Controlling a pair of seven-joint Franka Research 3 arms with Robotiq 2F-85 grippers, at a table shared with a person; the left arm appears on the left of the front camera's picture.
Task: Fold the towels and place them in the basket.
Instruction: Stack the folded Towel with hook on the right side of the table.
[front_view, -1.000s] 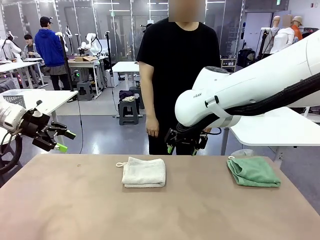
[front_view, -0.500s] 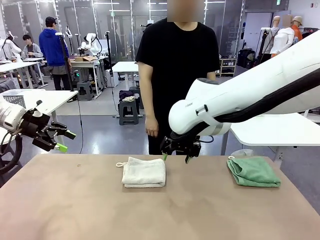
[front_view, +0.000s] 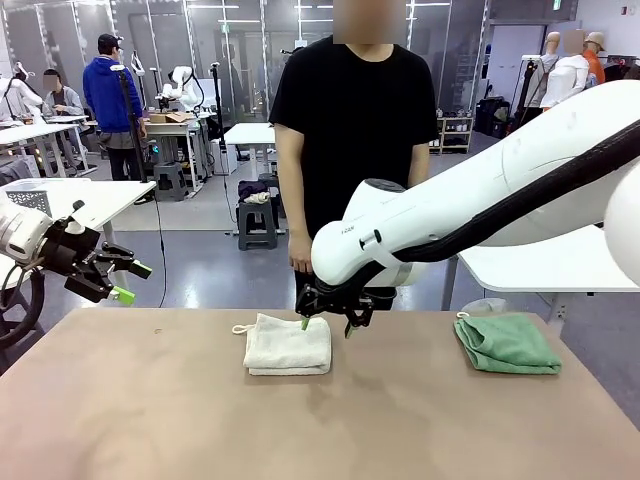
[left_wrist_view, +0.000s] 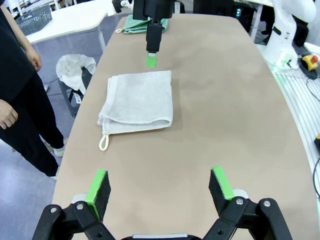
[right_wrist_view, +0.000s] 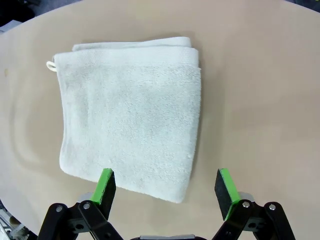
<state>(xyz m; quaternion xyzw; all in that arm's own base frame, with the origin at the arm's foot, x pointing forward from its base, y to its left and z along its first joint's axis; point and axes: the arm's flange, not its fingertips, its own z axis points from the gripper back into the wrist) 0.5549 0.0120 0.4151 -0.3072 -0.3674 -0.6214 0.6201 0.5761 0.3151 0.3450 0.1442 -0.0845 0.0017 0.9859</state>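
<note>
The right gripper (front_view: 326, 325) hangs wide open above the near right part of the folded cream towel (front_view: 289, 344); the left gripper (front_view: 128, 281) is open too.

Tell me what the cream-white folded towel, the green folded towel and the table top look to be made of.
Cream-white folded towel: looks like terry cotton, matte; a nubby looped pile and a small hanging loop at one corner show.
Green folded towel: probably the same soft cloth, matte; it lies in limp folds, but the weave is too small to tell.
Tan table top: smooth, faintly sheened surface, likely laminate or a mat; uncertain.

Bright even overhead lighting, soft shadows, sharp focus, wide-angle wrist distortion
</note>
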